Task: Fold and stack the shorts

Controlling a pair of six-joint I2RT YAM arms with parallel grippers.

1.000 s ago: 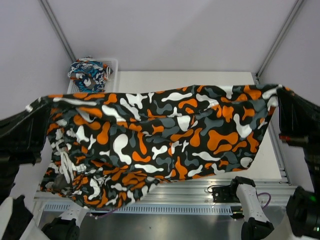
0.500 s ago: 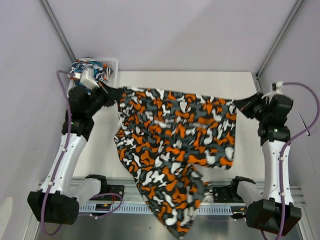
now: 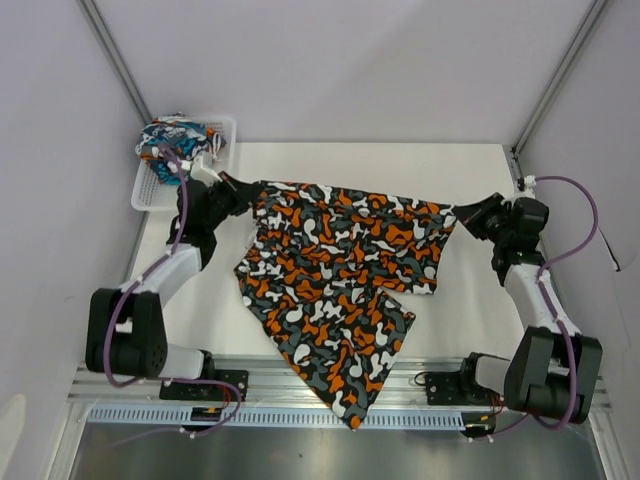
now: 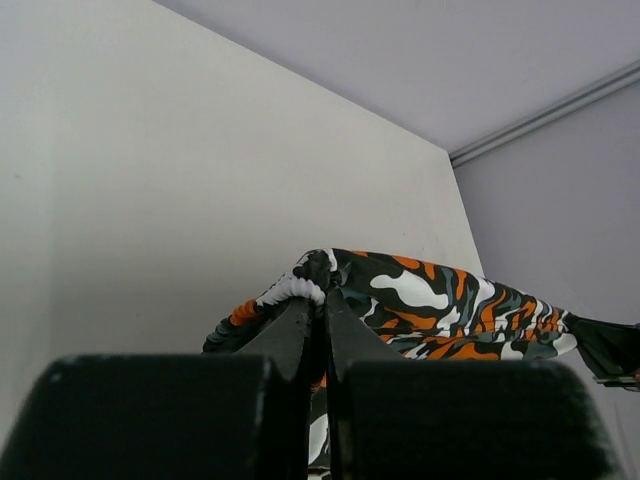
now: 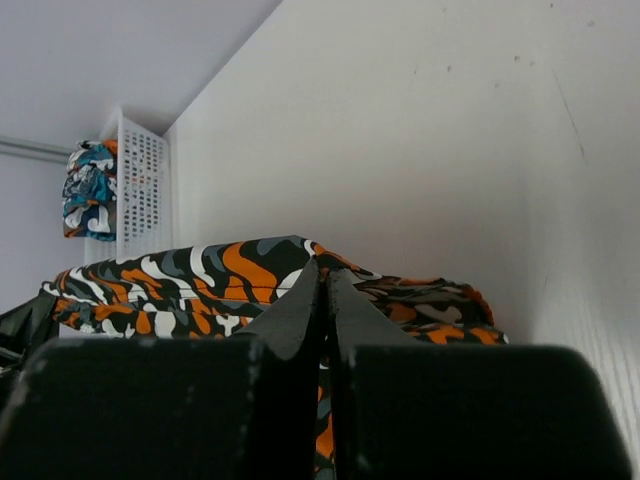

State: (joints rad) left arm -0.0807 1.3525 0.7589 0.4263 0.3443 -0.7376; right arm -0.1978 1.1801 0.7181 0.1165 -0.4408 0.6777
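The camouflage shorts (image 3: 340,270) are held spread above the white table (image 3: 470,320), waistband stretched left to right, one leg hanging over the near edge. My left gripper (image 3: 247,190) is shut on the waistband's left corner; the left wrist view shows its fingers (image 4: 300,325) pinching the white-edged cloth (image 4: 430,295). My right gripper (image 3: 462,213) is shut on the right corner; the right wrist view shows its fingers (image 5: 300,310) closed on the cloth (image 5: 200,275). The blue-teal cartoon shorts (image 3: 175,143) sit bunched in the basket; they also show in the right wrist view (image 5: 88,190).
A white mesh basket (image 3: 150,185) stands at the table's far left corner; it also shows in the right wrist view (image 5: 140,185). Grey walls and slanted frame posts enclose the table. The metal rail (image 3: 300,395) with the arm bases runs along the near edge.
Both arms have lowered the camouflage shorts from held up near the camera down toward the table. The cloth now is flatter and further back, still gripped at both waistband corners.
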